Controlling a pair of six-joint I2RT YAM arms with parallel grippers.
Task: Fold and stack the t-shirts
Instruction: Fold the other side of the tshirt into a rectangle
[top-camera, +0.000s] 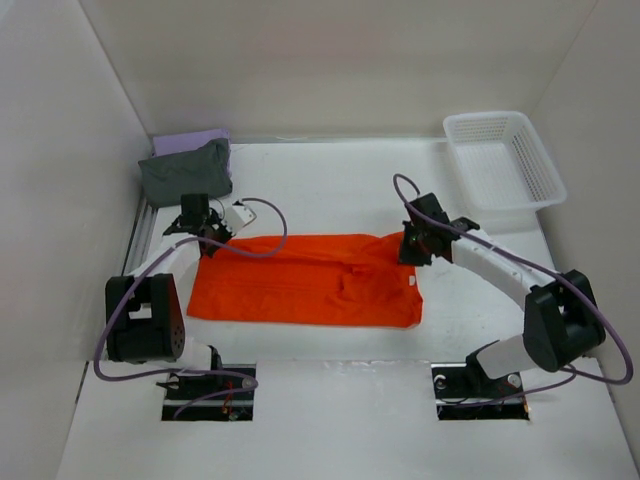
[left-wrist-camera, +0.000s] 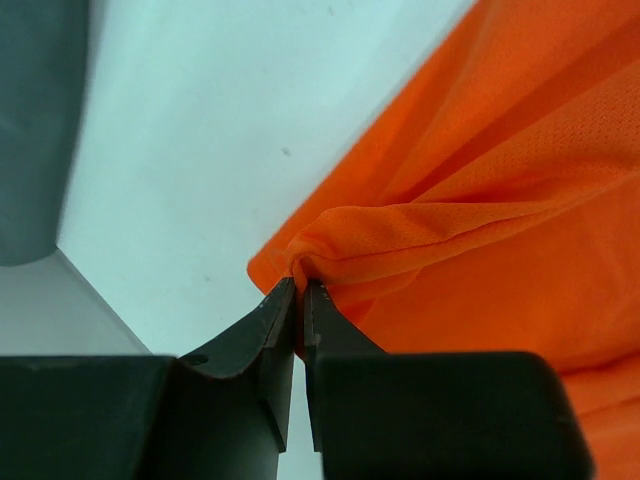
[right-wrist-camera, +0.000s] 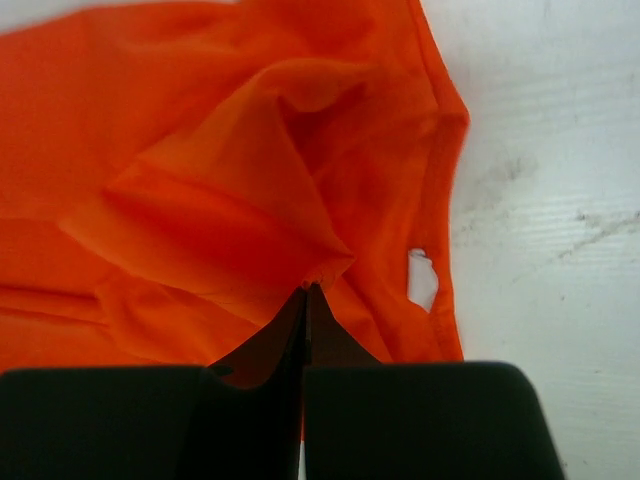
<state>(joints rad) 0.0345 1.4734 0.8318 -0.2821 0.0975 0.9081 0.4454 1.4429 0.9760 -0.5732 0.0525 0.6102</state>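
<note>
While both arms reach out from the near edge, the orange t-shirt lies closest to them, across the middle of the table, flattened into a long band that looks to me already doubled lengthwise. Along its far edge, the left gripper has its jaws pinched on a bunched corner of the orange cloth, and the right gripper is clamped on a raised fold near the shirt's right end. Farther back, in the far left corner, the dark grey t-shirt sits as a compact bundle on top of the lavender t-shirt, of which only an edge shows. I'd say two of the three are folded and stacked, leaving the orange one to be folded down and added to the pile. Counted: three shirts, two grippers and one white mesh basket, off in the far right corner, with nothing visible inside.
</note>
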